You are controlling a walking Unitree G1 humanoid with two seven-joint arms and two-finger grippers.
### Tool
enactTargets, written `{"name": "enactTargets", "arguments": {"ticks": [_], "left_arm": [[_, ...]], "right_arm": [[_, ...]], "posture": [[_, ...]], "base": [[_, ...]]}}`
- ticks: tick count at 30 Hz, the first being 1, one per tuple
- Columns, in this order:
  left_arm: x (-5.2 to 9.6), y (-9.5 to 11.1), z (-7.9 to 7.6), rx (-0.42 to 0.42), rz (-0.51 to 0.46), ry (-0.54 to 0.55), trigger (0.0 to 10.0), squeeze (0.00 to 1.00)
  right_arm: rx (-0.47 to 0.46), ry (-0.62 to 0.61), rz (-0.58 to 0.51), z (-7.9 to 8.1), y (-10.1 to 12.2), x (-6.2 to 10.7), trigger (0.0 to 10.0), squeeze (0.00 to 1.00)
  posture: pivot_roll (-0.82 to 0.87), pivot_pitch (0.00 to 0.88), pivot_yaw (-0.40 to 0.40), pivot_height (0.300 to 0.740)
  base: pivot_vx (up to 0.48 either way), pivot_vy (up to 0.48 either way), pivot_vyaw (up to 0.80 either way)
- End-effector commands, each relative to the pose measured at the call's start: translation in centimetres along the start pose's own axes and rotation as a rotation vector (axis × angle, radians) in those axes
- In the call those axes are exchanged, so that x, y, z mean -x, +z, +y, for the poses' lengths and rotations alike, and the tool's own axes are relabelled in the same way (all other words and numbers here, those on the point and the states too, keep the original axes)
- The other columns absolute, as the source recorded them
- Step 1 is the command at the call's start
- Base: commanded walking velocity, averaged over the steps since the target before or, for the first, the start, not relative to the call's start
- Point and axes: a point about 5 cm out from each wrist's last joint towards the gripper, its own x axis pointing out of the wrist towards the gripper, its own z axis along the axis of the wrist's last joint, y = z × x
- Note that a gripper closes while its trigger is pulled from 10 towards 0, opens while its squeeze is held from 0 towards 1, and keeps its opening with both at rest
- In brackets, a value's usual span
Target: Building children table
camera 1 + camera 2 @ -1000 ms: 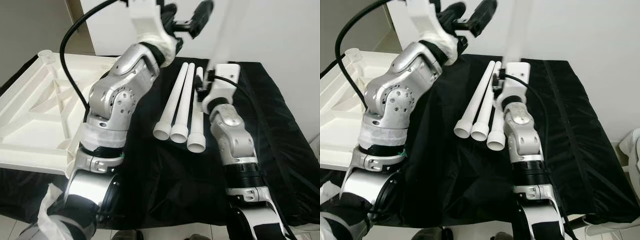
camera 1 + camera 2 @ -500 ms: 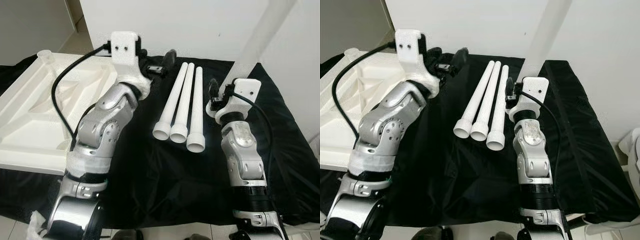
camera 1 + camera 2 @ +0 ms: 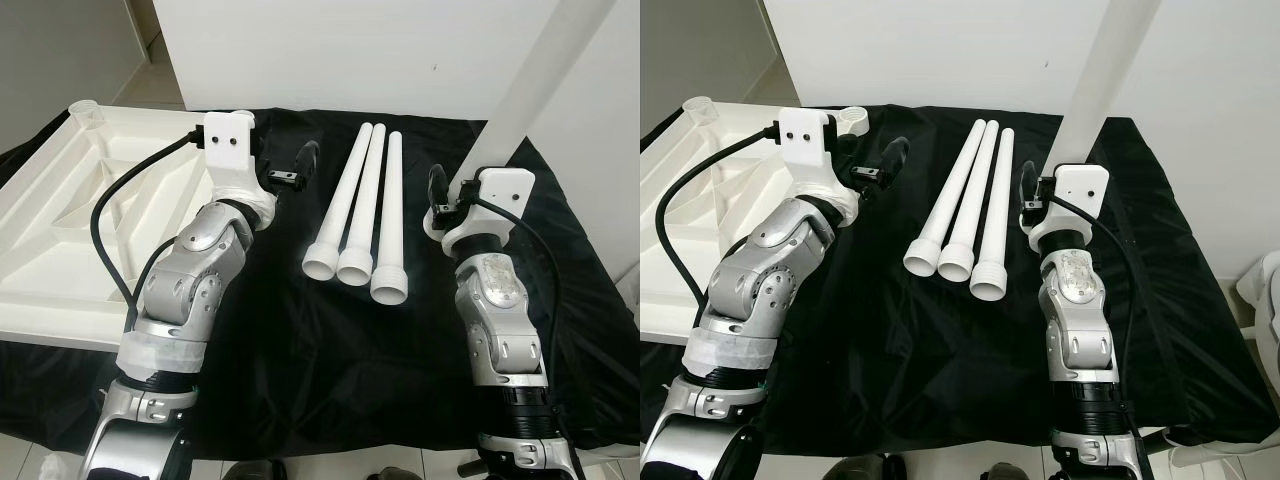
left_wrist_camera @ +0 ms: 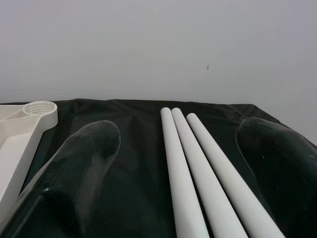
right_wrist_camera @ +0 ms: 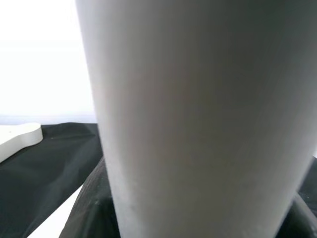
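Observation:
A white plastic tabletop (image 3: 70, 230) lies upside down at the left, ribs up, with a round leg socket (image 3: 88, 112) at its far corner. Three white table legs (image 3: 365, 215) lie side by side on the black cloth, wide ends toward me. My left gripper (image 3: 288, 172) hovers open between the tabletop and these legs, nothing between its fingers (image 4: 94, 148). My right gripper (image 3: 450, 192) is shut on a fourth white leg (image 3: 530, 90), which stands tilted up and to the right, out of the top of the view, beside the lying legs.
The black cloth (image 3: 300, 350) covers the whole table, and its front edge drops to a pale floor. A white wall stands close behind. Something white (image 3: 1265, 290) sits off the table's right side.
My left arm has come down from high up to a hand's length above the cloth beside the tabletop. The right arm has drawn back toward me, still holding its leg.

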Motion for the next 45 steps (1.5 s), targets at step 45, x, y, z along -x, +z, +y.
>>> {"name": "enactTargets", "arguments": {"ticks": [45], "left_arm": [[1.0,-0.3,0.2,-0.116,0.017,-0.062,10.0,0.00]], "right_arm": [[0.004,0.051,-0.050,1.8,-0.1,-1.2,10.0,0.00]], "posture": [[0.04,0.001,0.069,0.740]], "base": [[-0.122,0.214,0.00]]}}
